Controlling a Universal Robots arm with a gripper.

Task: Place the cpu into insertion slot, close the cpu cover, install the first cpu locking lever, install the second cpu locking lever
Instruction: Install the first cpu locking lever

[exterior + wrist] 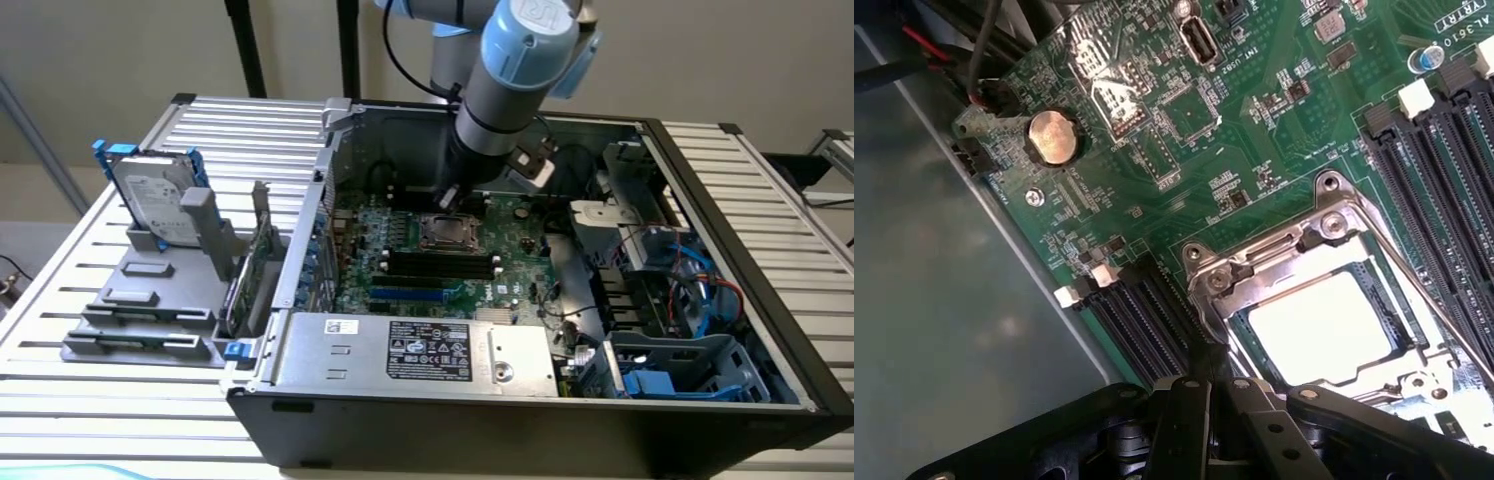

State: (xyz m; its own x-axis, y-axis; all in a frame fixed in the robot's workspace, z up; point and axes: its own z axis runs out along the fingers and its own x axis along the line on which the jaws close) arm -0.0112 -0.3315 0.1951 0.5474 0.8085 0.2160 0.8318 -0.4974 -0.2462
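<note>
You had an open black desktop computer case (534, 420) lying on a slatted metal table (80, 330), with the green motherboard (400, 250) facing up inside it. The blue-and-grey robot arm (514, 70) reached down from the far side, and its black gripper (1209, 400) sat with its fingers closed together, holding nothing, its tip touching or just beside a corner of the square, silvery-rimmed insertion slot (447, 232). In the wrist view, the flat, silvery-faced cpu (1322, 328) already lay seated in the slot, and the thin silvery metal cpu cover (1274, 262) lay down around it, its window showing the chip. A thin wire locking lever (1414, 290) ran along one edge of the cover. Judging from this, the work stood at the lever stage. To do that well, you would have wanted the closed tip pressed squarely on the lever itself, clear of the long black memory slots (1139, 320) just beside the socket.
</note>
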